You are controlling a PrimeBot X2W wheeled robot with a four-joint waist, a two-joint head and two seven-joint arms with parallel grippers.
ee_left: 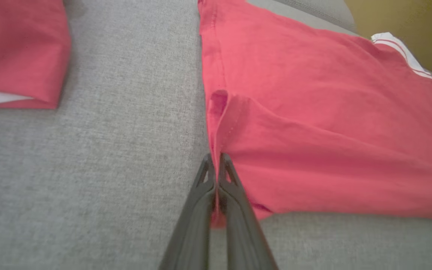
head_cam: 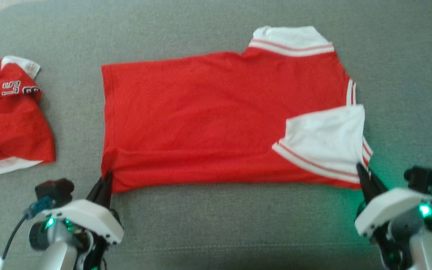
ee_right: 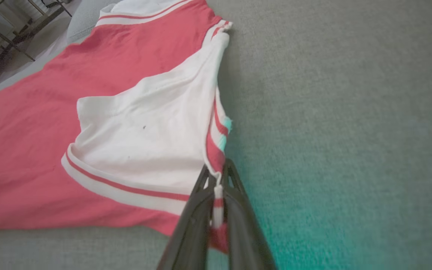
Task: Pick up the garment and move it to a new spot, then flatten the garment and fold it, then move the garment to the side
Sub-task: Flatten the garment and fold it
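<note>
Head view: left pincer (head_cam: 106, 180) clenched on the garment (head_cam: 201, 120) at its hem corner, right pincer (head_cam: 362, 170) clenched on its striped edge by the white sleeve (head_cam: 324, 138). Recommend keeping both corners down, edge kept taut, and then releasing them. Garment lies ahead of and between both pincers: red, largely flat, sleeve folded inward.

Head camera looks steeply down from above onto a grey cushioned surface (head_cam: 216, 232), taking in the whole red garment (head_cam: 201, 123). Left wrist camera sits low and close, looking along the left gripper (ee_left: 215, 155) at the garment's near hem corner. Right wrist camera, equally close, looks along the right gripper (ee_right: 217, 170) at the white sleeve (ee_right: 144, 142); blurred shapes (ee_right: 2, 30) beyond are possibly furniture. All three views share the garment.
</note>
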